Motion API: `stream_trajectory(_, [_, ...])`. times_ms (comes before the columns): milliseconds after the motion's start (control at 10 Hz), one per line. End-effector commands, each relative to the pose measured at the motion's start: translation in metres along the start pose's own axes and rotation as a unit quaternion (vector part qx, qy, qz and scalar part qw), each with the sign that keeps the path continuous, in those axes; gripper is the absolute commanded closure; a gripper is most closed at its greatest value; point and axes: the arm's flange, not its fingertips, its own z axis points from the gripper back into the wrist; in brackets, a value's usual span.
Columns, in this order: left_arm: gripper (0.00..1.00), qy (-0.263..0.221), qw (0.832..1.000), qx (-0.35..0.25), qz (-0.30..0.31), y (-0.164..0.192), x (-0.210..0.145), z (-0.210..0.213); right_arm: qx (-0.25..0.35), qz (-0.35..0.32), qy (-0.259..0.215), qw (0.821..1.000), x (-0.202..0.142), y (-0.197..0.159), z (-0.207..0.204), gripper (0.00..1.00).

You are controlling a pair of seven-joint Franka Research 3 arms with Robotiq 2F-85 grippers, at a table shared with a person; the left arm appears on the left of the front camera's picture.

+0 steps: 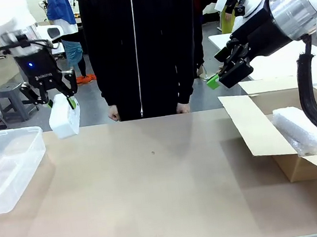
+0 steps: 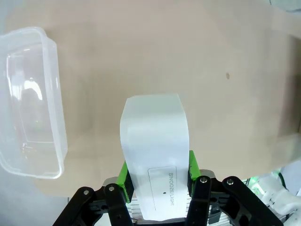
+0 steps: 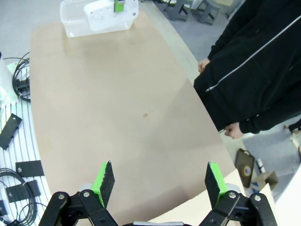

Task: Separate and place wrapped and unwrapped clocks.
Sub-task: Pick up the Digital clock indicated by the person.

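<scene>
Across the middle, the brown table [image 1: 155, 182] is bare and wide. At its left edge sits a clear tub [image 1: 5, 166]; at the right, a cardboard box [image 1: 301, 147] holds a bubble-wrapped clock [image 1: 301, 127]. Over the table to the right of the tub, the left gripper [image 1: 58, 105] squeezes the plain white clock [image 1: 64, 117]. The right gripper [image 1: 228, 72] hangs spread wide, holding nothing.

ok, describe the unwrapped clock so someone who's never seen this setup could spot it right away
Start at the clear plastic tub on the table's left end. To its right, high over the table, hangs the left gripper, shut on the unwrapped clock. It is a smooth plain white block printed SNOOZE/LIGHT, unlike the bubble-wrapped bundle in the cardboard box.
</scene>
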Motion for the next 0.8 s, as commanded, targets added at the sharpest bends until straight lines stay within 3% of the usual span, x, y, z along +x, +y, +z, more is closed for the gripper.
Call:
stream_trajectory(0, [0.84, -0.046, 0.999, -0.008, -0.021, 0.005, -0.026, 0.01, 0.003, -0.001, -0.011, 1.0, 0.0, -0.002, -0.003, 0.0])
stream_trajectory(100, [0.84, -0.054, 0.998, -0.009, -0.034, 0.003, -0.036, 0.018, 0.003, -0.001, -0.011, 1.0, 0.0, -0.002, -0.003, 0.0])
stream_trajectory(200, [0.84, -0.059, 0.998, 0.002, -0.006, 0.002, -0.027, 0.012, 0.003, -0.001, -0.011, 1.0, 0.0, -0.002, -0.003, 0.0])
stream_trajectory(300, [0.84, -0.033, 0.999, -0.003, -0.017, -0.005, -0.028, 0.023, 0.003, -0.001, -0.011, 1.0, 0.0, -0.002, -0.003, 0.0])
stream_trajectory(700, [0.84, -0.033, 0.999, -0.003, -0.017, -0.005, -0.028, 0.023, 0.003, -0.001, -0.011, 1.0, 0.0, -0.002, -0.003, 0.0])
